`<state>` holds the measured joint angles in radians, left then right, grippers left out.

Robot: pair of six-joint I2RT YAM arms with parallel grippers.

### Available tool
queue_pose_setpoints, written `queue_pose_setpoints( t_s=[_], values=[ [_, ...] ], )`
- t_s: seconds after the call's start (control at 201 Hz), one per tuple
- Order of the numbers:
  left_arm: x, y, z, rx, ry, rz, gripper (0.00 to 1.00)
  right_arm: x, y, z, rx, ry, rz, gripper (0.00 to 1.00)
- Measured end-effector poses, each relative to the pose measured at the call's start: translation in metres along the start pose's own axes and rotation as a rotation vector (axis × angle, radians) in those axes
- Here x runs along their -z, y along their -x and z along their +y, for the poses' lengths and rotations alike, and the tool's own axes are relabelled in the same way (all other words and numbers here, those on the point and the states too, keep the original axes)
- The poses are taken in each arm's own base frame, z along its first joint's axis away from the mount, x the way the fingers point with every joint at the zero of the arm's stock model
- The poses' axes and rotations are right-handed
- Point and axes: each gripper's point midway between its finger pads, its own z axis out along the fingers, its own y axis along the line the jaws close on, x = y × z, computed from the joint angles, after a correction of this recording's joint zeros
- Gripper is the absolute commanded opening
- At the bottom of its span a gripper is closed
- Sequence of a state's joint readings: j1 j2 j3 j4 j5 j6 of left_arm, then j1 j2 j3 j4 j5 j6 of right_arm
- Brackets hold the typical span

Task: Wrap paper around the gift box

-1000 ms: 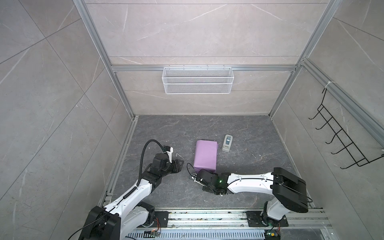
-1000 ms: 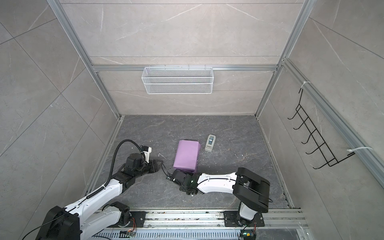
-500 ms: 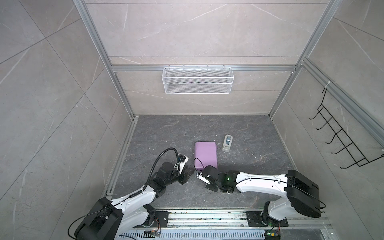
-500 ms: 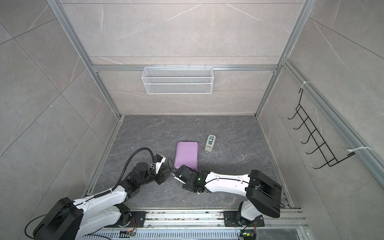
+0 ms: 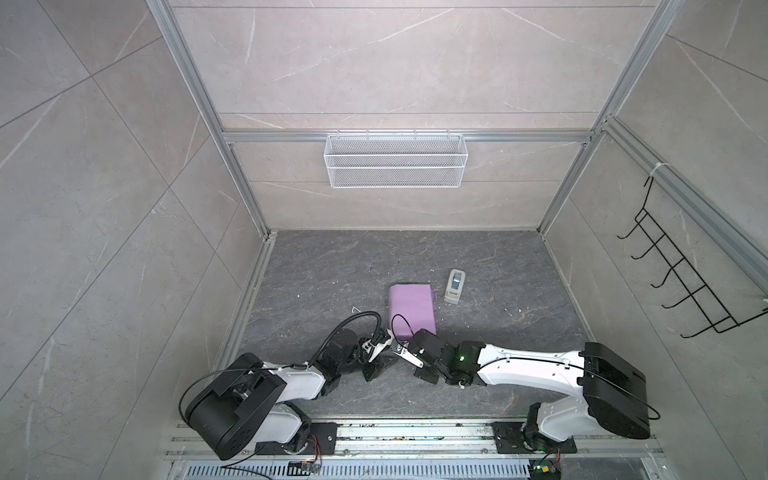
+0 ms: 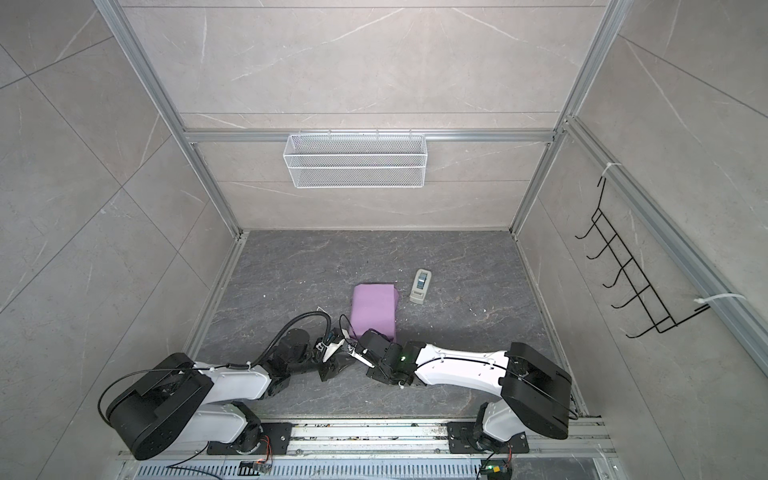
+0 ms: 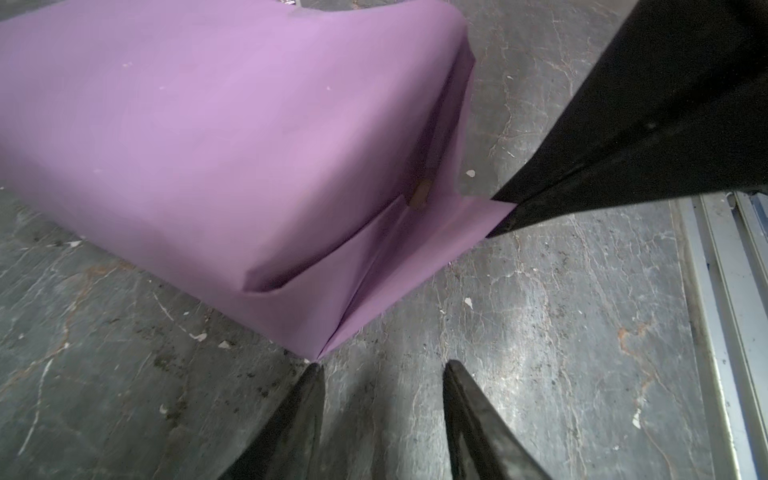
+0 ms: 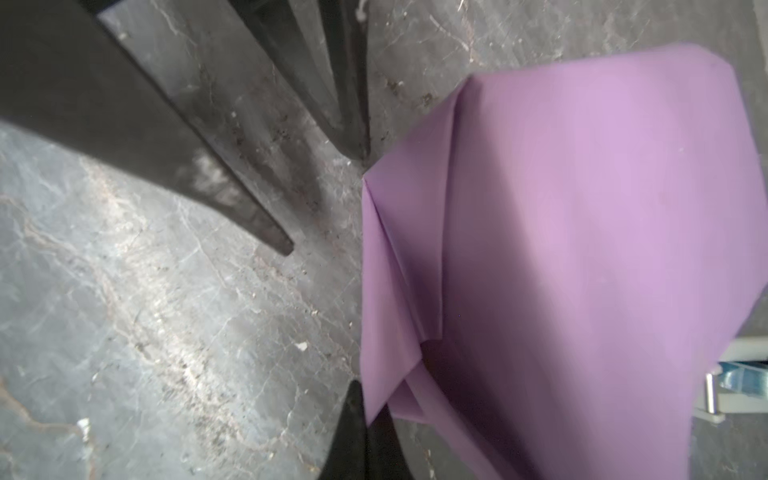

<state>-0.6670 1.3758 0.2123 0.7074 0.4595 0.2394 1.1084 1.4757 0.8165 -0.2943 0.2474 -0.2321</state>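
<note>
The paper [image 5: 411, 305] [image 6: 374, 307], lilac side out, is folded round the gift box, which is hidden beneath it. In the left wrist view the paper [image 7: 208, 124] ends in a flat triangular flap on the floor. My right gripper [image 8: 360, 399] [image 7: 500, 226] [image 5: 409, 353] is shut on one corner of that flap. My left gripper [image 7: 382, 365] [image 5: 392, 352] [image 6: 347, 353] stands open on the floor and holds nothing. One of its fingertips [image 7: 315, 370] is right at the flap's other corner.
A small grey-white device [image 5: 454, 285] [image 6: 420, 286] lies just right of the wrapped box. A white wire basket [image 5: 395, 160] hangs on the back wall and a black hook rack [image 5: 681, 286] on the right wall. The arms' base rail [image 5: 415, 432] runs along the front edge.
My left gripper has swung right and nearer, from the left of the package to its near end, beside the right gripper. The right gripper has stayed shut at the flap.
</note>
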Motion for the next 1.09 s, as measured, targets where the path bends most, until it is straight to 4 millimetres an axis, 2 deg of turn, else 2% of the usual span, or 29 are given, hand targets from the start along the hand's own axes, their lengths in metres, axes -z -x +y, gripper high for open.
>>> queue_pose_setpoints(
  t_s=[0.334, 0.632, 0.816, 1.09],
  values=[
    [-0.002, 0.017, -0.002, -0.077, -0.035, -0.069, 0.43, 0.002, -0.005, 0.003, 0.003, 0.014, 0.008, 0.00],
    [0.011, 0.040, -0.004, -0.120, -0.024, -0.150, 0.45, 0.002, -0.002, 0.001, -0.004, 0.003, -0.003, 0.00],
    [0.015, 0.029, -0.013, -0.124, -0.044, -0.154, 0.43, 0.001, -0.002, 0.000, -0.004, 0.000, -0.002, 0.00],
    [0.009, 0.025, -0.019, -0.155, -0.106, -0.173, 0.40, -0.001, -0.009, 0.002, -0.002, 0.003, 0.013, 0.00]
  ],
)
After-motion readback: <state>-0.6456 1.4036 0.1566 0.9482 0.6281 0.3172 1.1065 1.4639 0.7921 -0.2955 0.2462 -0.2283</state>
